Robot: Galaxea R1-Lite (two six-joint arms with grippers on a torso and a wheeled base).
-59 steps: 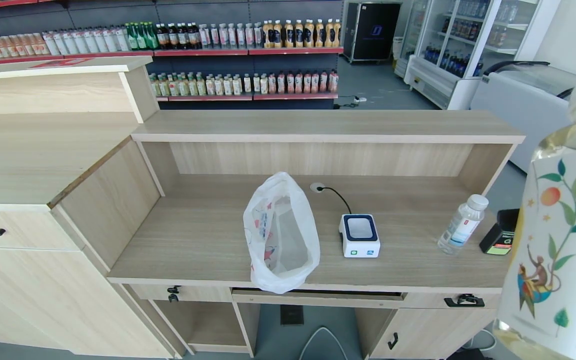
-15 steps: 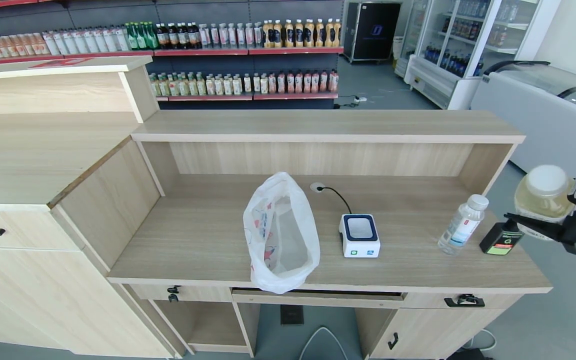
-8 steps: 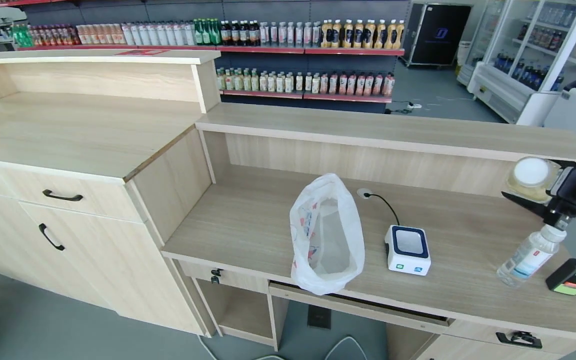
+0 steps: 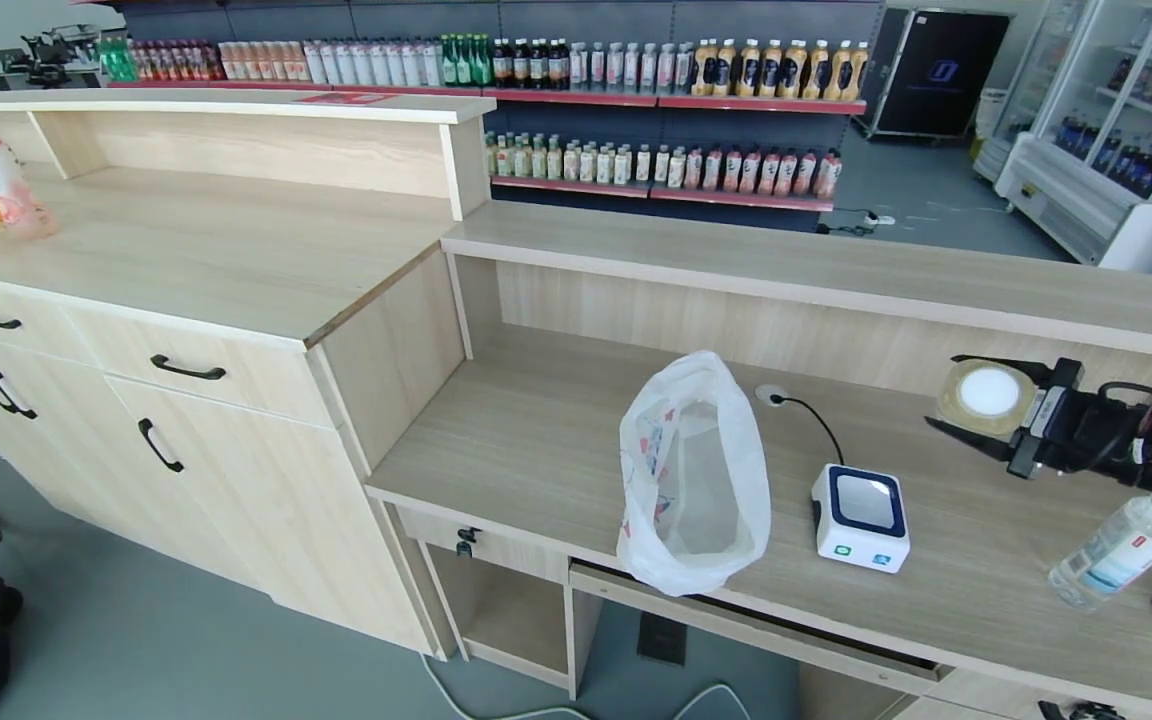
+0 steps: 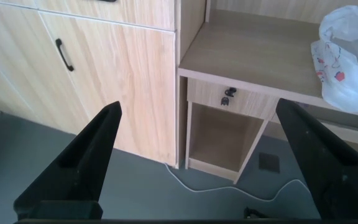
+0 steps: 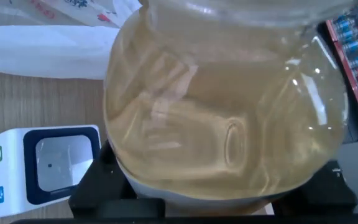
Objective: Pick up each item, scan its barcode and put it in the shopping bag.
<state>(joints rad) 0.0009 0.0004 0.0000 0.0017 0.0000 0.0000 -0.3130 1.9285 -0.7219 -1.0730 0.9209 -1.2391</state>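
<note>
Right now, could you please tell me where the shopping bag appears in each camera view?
Head view: the shopping bag stands open at the front edge of the counter, beside the scanner.
Left wrist view: the bag sits on the counter, near its front edge.
Right wrist view: the bag lies beyond the scanner, partly behind the held bottle.
Shared landmark: the wooden counter.
</note>
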